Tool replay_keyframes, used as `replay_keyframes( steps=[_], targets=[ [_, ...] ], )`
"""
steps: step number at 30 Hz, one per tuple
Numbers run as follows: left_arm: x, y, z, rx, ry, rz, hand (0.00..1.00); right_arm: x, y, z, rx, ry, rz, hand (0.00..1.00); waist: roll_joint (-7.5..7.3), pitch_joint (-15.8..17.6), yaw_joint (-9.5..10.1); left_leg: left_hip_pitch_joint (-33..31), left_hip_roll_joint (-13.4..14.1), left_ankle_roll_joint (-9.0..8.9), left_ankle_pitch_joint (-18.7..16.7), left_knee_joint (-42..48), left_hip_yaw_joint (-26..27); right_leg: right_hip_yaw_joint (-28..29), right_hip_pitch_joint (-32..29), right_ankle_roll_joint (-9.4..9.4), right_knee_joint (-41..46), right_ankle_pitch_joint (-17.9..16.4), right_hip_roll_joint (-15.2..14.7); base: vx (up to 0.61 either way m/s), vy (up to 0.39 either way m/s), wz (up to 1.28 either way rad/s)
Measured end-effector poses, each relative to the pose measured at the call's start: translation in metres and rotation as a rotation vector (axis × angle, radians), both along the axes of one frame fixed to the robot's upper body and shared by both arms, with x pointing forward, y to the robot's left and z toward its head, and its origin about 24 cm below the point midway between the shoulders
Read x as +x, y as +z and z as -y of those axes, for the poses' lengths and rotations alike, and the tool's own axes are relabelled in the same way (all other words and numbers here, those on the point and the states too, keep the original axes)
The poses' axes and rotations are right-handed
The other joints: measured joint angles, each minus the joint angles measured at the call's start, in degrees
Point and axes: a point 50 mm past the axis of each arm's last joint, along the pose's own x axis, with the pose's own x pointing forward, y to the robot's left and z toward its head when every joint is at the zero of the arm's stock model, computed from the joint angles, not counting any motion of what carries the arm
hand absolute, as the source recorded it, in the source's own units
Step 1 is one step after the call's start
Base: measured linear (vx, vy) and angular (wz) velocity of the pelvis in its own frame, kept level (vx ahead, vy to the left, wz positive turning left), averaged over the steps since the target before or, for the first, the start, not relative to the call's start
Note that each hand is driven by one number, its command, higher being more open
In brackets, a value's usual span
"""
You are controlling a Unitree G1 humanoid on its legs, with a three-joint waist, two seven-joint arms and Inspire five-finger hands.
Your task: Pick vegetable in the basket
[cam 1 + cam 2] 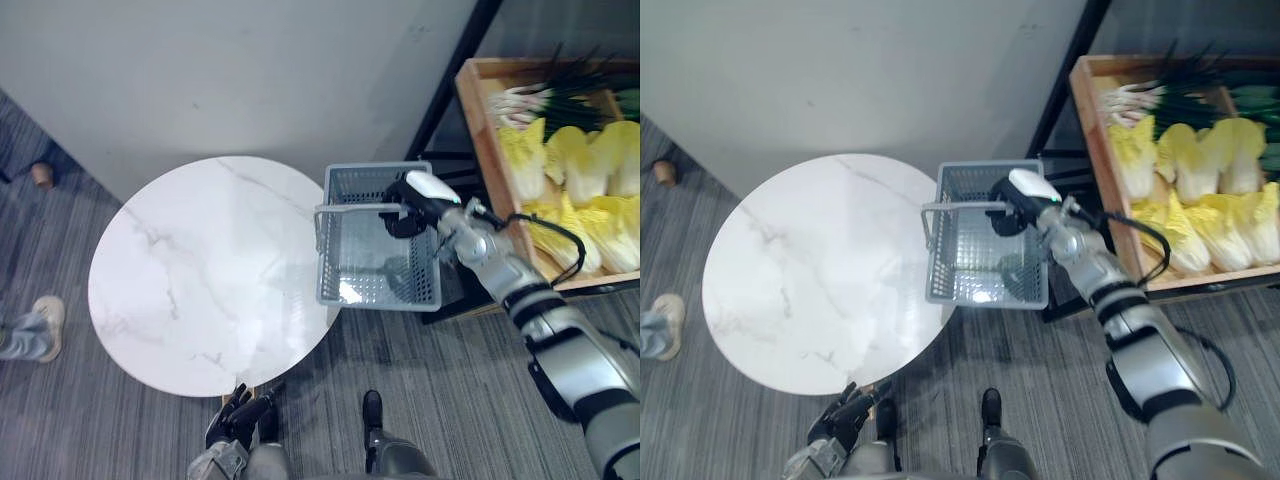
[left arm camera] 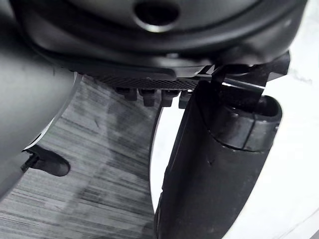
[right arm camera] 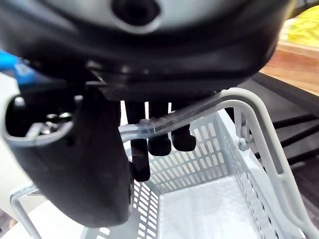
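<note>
The basket (image 1: pixel 332 270) is seen at the right edge of the round table (image 1: pixel 200 280), its left side over the tabletop and the rest past the rim; whether it rests there or is lifted cannot be told. Its handle (image 1: pixel 350 208) is gripped by the right hand (image 1: pixel 410 205), whose fingers (image 3: pixel 159 144) are curled round the bar above the mesh floor. The vegetables are kept in a wooden crate (image 1: pixel 480 130) on the rack just right of the basket: yellow cabbages (image 1: pixel 585 175) are laid in rows, with scallions (image 1: pixel 540 95) behind them. The left hand (image 1: pixel 238 412) is held low by the table's near edge, fingers relaxed and nothing held.
</note>
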Motion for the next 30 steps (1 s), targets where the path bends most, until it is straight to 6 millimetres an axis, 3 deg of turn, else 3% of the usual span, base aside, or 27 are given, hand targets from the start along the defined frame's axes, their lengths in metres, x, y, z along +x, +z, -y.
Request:
replay_keyframes(
  steps=[4, 7, 15, 22, 28, 30],
  targets=[
    [-0.010, -0.005, -0.001, -0.005, 0.024, -0.047, 1.00, -0.040, -0.023, -0.013, 0.161, 0.096, -0.065, 0.00, -0.01, -2.8, -2.78, 1.0, 0.4, -0.23, -0.5, 0.0, 2.7, 2.4, 0.1, 0.11, -1.4, 0.9, 0.7, -0.01, 0.011, -0.35],
    [-0.016, -0.009, 0.004, -0.023, 0.028, -0.070, 1.00, -0.086, -0.058, -0.007, 0.318, 0.116, -0.211, 0.00, 0.56, -5.5, -5.58, 2.4, 0.6, -0.58, -0.8, 0.0, 3.7, 3.1, 1.1, 0.14, -1.4, 0.9, 1.0, 0.01, -0.001, -0.13],
    [-0.028, -0.015, 0.009, -0.028, 0.038, -0.141, 1.00, -0.131, -0.102, 0.033, 0.427, -0.048, -0.366, 0.00, 1.08, -8.6, -8.72, 3.4, 0.5, -0.67, -1.1, -0.1, 5.6, 4.9, 1.0, 0.55, -1.4, 0.8, 1.2, -0.01, 0.005, -0.12],
    [-0.034, -0.018, 0.019, -0.015, 0.028, -0.191, 1.00, -0.158, -0.156, 0.080, 0.477, -0.325, -0.520, 0.00, 2.84, -11.3, -9.24, 3.6, 0.4, -0.89, -1.6, -0.1, 6.0, 5.5, 1.1, 0.43, -1.5, 0.7, 1.3, 0.04, 0.003, -0.03],
    [-0.036, -0.019, 0.020, -0.003, 0.033, -0.211, 1.00, -0.195, -0.203, 0.089, 0.458, -0.456, -0.703, 0.00, 3.07, -11.9, -9.51, 3.8, 0.4, -0.90, -1.6, -0.1, 6.2, 5.5, 1.1, 0.41, -1.4, 0.7, 1.2, 0.02, 0.000, 0.00],
    [-0.036, -0.019, 0.019, 0.003, 0.038, -0.219, 1.00, -0.216, -0.224, 0.090, 0.441, -0.516, -0.793, 0.00, 3.05, -12.4, -9.82, 3.9, 0.3, -0.86, -1.7, -0.1, 6.2, 5.5, 1.5, 0.34, -1.4, 0.6, 1.2, 0.00, 0.000, 0.00]
  ],
)
